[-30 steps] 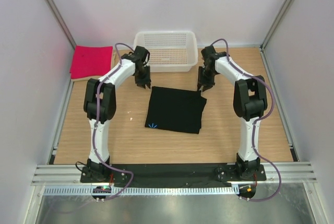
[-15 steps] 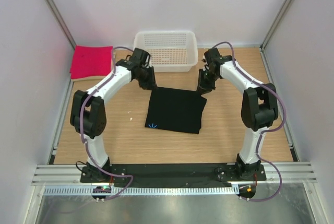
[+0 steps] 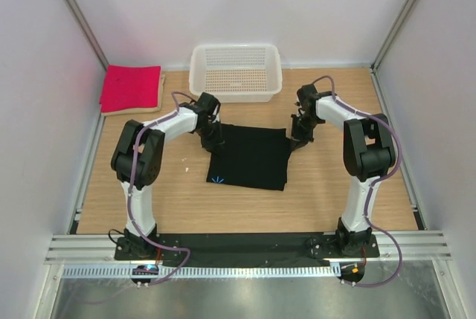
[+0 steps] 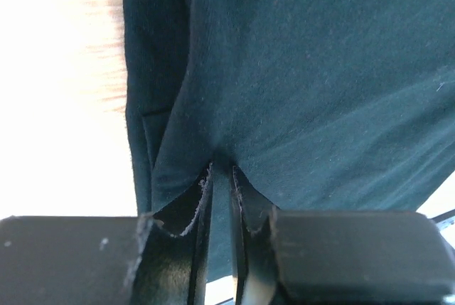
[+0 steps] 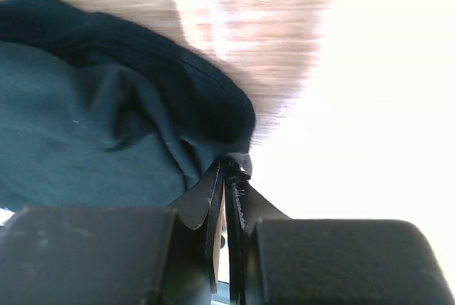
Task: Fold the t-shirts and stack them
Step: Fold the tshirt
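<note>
We see the black t-shirt (image 3: 249, 157) lying folded to a rough square in the middle of the worktop (image 3: 186, 200), between the two arms. Its small blue mark (image 3: 217, 180) is at the near left corner. The left claw (image 3: 213, 139) is low over the left part of this shirt, and the right claw (image 3: 296, 140) is low at the far right corner.

In the left wrist view the fingers (image 4: 201, 248) are nearly shut with a narrow empty gap between them, and the black cloth lies beneath them. In the right wrist view the claw is clenched on a bunched corner of the shirt, where the cloth meets the wood. Only the right claw is therefore grasping the black t-shirt.

The pink-red t-shirt (image 3: 132, 87) lies folded at the far left corner of the worktop, on top of the beige t-shirt (image 3: 160, 96), of which we see only an edge. The white mesh basket (image 3: 236, 96) stands at the far side, apart from the black t-shirt.
</note>
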Action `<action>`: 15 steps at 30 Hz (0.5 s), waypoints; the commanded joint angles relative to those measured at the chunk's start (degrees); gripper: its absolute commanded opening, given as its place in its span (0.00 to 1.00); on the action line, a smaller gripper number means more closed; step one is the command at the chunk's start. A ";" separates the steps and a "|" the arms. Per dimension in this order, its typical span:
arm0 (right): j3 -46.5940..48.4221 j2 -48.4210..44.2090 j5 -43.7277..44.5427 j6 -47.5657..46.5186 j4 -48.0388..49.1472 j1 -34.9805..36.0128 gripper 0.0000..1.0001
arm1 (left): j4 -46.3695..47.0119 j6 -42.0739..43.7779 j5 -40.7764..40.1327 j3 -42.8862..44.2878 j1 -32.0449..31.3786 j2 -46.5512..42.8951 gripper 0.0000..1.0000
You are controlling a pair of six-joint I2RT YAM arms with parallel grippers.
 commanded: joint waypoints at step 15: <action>3.90 -0.43 -13.58 4.83 5.87 0.92 0.15 | -5.79 1.65 -0.04 -0.42 -6.01 -12.26 0.25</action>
